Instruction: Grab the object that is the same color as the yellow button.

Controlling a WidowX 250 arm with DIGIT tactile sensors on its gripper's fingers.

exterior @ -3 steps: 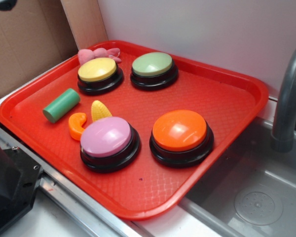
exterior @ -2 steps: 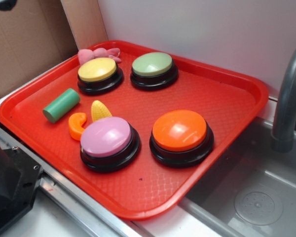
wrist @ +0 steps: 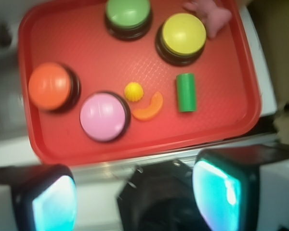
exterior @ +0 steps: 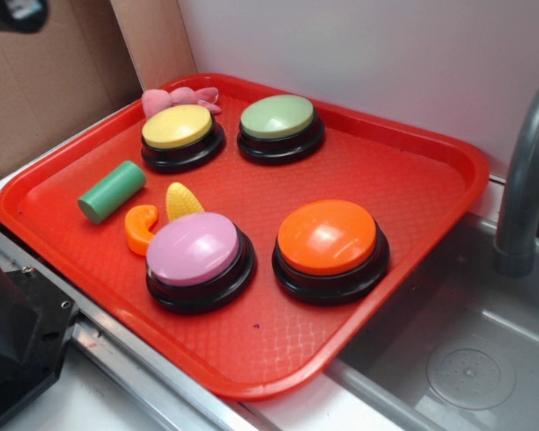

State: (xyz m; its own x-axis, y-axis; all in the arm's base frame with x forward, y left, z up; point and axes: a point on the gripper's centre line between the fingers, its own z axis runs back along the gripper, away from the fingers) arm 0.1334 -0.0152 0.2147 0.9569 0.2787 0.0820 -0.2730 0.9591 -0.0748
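- Corn (exterior: 183, 199) lies on the red tray (exterior: 413, 180), in its near-left part, untouched and free of the gripper.
- It is a small yellow ribbed cob with its pointed end aimed toward the far side in the exterior view; in the wrist view it shows as a small yellow lump (wrist: 133, 91).
- Its near end sits just beside the pink button (exterior: 196, 251), close enough that I cannot tell whether they touch.
- An orange C-piece (exterior: 139, 229) lies just left of the corn, also tight against the pink button's left side.
- A green cylinder (exterior: 111, 190) lies on its side farther left, apart from both.
- The yellow button (exterior: 178, 130) stands at the far left of the tray, well apart from the corn; a pink plush toy (exterior: 175, 97) sits behind it against the tray's rim.
- A green button (exterior: 278, 121) stands right of the yellow one; an orange button (exterior: 328, 241) stands near the right, beside the pink button.
- The gripper (wrist: 135, 202) hangs high over the near edge of the tray, off to the near side of the objects; in the wrist view its two fingers (wrist: 50, 202) stand wide apart with nothing between them.
- In the exterior view only a dark blurred bit of the arm shows in the far-left top corner.
- A grey sink (exterior: 467, 359) with a faucet (exterior: 525, 180) lies right of the tray.
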